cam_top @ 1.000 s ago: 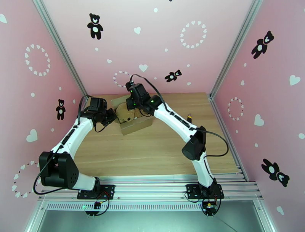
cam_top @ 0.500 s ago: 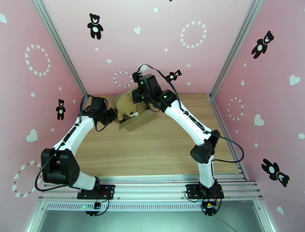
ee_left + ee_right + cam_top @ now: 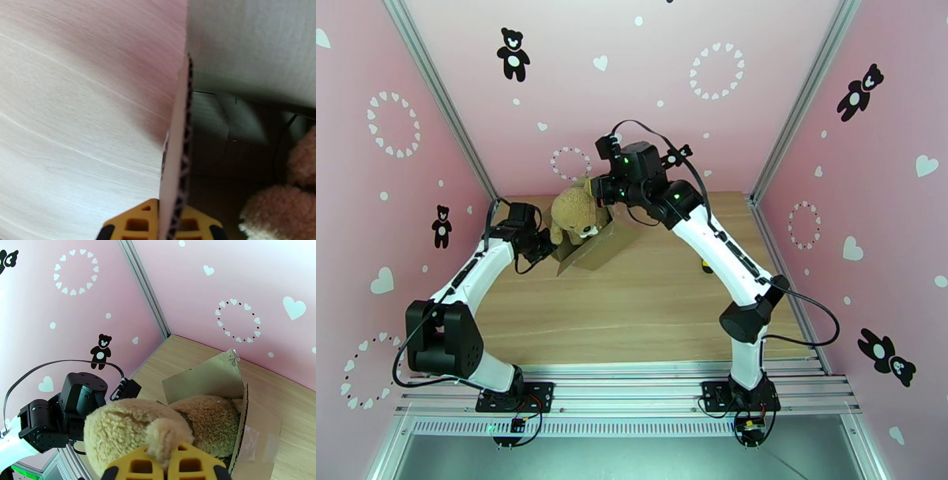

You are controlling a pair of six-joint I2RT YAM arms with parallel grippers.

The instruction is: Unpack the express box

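Note:
The express box (image 3: 600, 246), an open brown cardboard carton, sits at the back left of the wooden table (image 3: 648, 308). My left gripper (image 3: 545, 249) is shut on the box's left flap; in the left wrist view the flap's edge (image 3: 178, 158) runs between the yellow fingertips of that gripper (image 3: 173, 231). My right gripper (image 3: 597, 191) is shut on an ear of a tan plush toy (image 3: 573, 213) and holds it partly out of the box. In the right wrist view the ear (image 3: 162, 439) sits pinched in the right gripper (image 3: 166, 465), with the box (image 3: 256, 429) underneath.
Pink walls with aluminium posts (image 3: 782, 118) close in the table at the back and both sides. A small dark object (image 3: 706, 266) lies on the wood under the right arm. Bare wood stretches in front of the box towards the arm bases.
The right gripper has risen and moved back, lifting the plush toy partly out of the box. The box has turned a little. The left gripper has stayed on the flap.

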